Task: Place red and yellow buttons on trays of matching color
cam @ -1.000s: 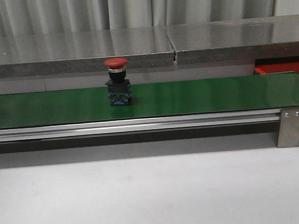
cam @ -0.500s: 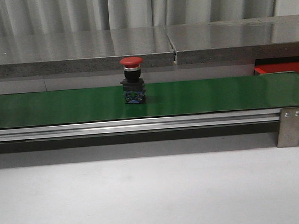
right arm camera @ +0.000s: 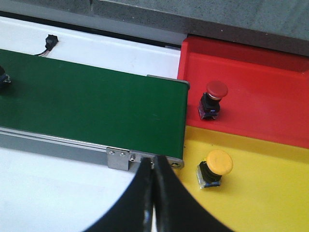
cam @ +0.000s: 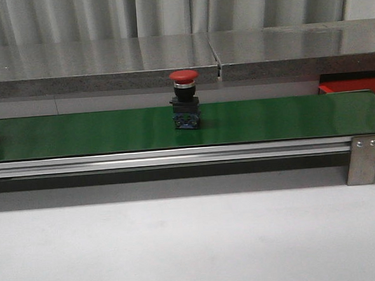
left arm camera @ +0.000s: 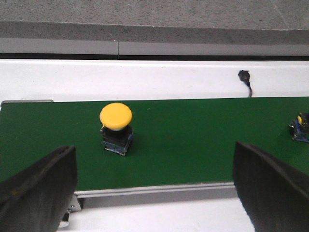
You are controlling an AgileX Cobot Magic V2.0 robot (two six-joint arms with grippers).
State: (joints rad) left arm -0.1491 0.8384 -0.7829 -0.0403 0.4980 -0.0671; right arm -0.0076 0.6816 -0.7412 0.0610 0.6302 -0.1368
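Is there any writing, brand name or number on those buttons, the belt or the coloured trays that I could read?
None can be read.
Red button on the green belt: no text shows on its cap or its dark body.
Yellow button on the belt: plain cap, no marking.
Red tray and yellow tray: bare, as are the buttons standing in them.

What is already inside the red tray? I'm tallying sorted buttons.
One red button stands upright in the red tray, near its border with the yellow tray. The right wrist view cuts off the tray's right side, so anything there is unseen.
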